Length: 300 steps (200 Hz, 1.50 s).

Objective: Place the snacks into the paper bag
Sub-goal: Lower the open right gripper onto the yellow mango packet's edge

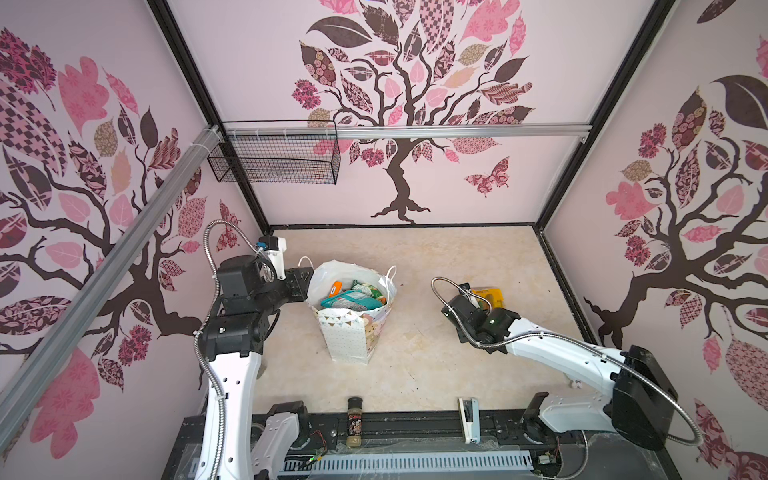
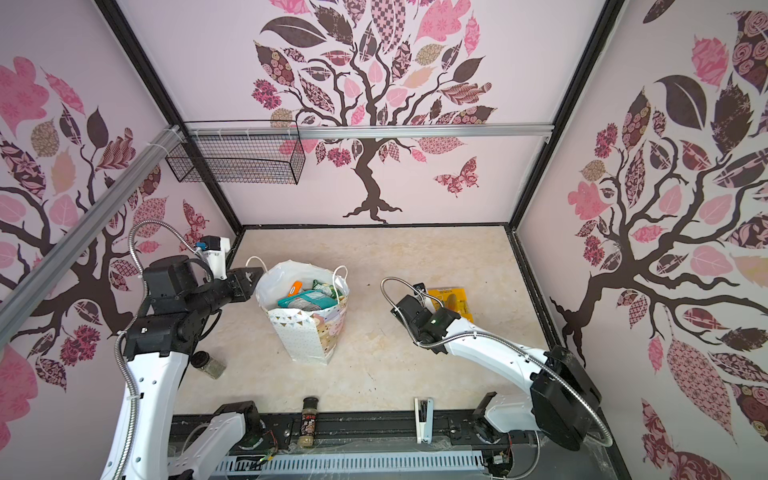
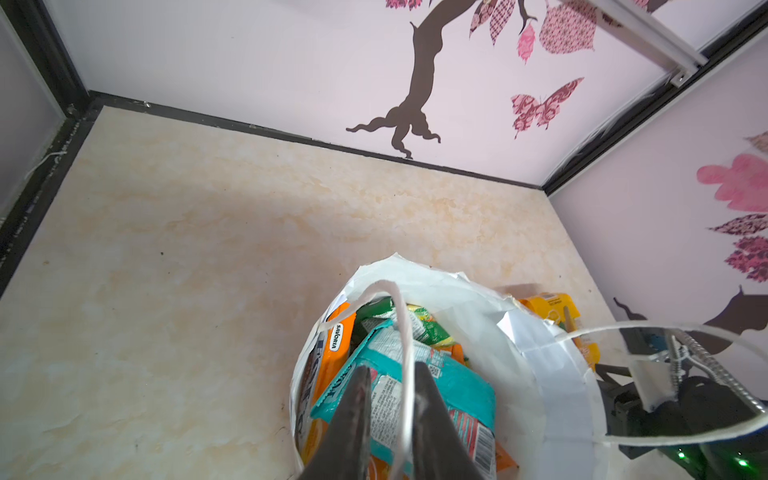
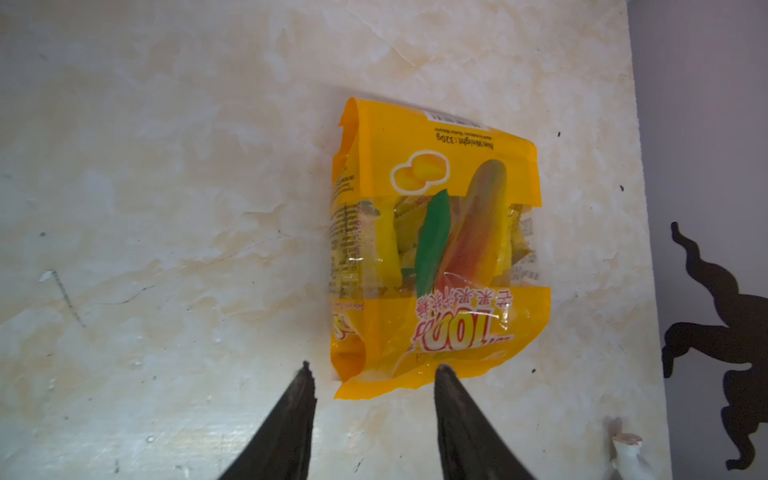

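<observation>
Yellow glossy plastic snack packet (image 4: 432, 249) is found flat on the table (image 4: 166, 166), right of the white paper gift bag (image 1: 345, 332), long axis directed away from the right gripper (image 4: 376, 368), whose parted fingers bracket its near end. The left gripper (image 3: 392, 370) is narrowed about the bag's cord handle (image 3: 405, 332); grip unconfirmed.

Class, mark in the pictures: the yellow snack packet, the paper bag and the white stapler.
yellow snack packet (image 4: 436, 249), right wrist view, on its printed green leaf.
paper bag (image 1: 343, 336), in a top view, on its dotted front wall.
white stapler (image 1: 469, 420), in a top view, mid-body.
</observation>
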Each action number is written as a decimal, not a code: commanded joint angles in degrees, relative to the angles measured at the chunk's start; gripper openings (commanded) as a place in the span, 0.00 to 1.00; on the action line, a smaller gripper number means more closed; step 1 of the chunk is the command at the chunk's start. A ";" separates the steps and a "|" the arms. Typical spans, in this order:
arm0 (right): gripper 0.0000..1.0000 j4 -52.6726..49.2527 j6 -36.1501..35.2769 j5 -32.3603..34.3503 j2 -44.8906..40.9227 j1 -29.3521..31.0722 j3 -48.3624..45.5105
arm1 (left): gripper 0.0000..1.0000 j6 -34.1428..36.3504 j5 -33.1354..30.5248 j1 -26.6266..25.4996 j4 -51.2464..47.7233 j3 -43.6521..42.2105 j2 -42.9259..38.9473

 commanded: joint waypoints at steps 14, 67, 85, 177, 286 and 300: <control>0.47 4.05 -3.25 -1.84 2.23 -1.69 -0.19 | 0.19 0.49 0.06 0.22 1.64 -2.20 -0.09; 0.47 5.92 -2.80 -2.34 5.73 -1.64 -1.94 | 0.15 0.45 -0.58 0.22 1.74 -2.54 0.13; 0.47 5.36 -2.87 -1.22 6.80 -1.69 -1.71 | 0.13 0.21 -0.49 0.17 2.03 -2.59 0.12; 0.32 4.89 -0.76 2.63 9.60 -1.75 -2.71 | 0.08 -0.75 0.65 0.21 3.62 -3.38 -0.24; 0.00 5.98 -1.40 1.03 12.69 -1.95 -0.97 | 0.05 -0.66 -0.25 0.31 3.50 -3.61 -1.43; 0.00 5.99 -1.40 0.54 11.55 -1.95 -0.82 | 0.05 -0.67 -0.15 0.31 3.62 -3.63 -1.28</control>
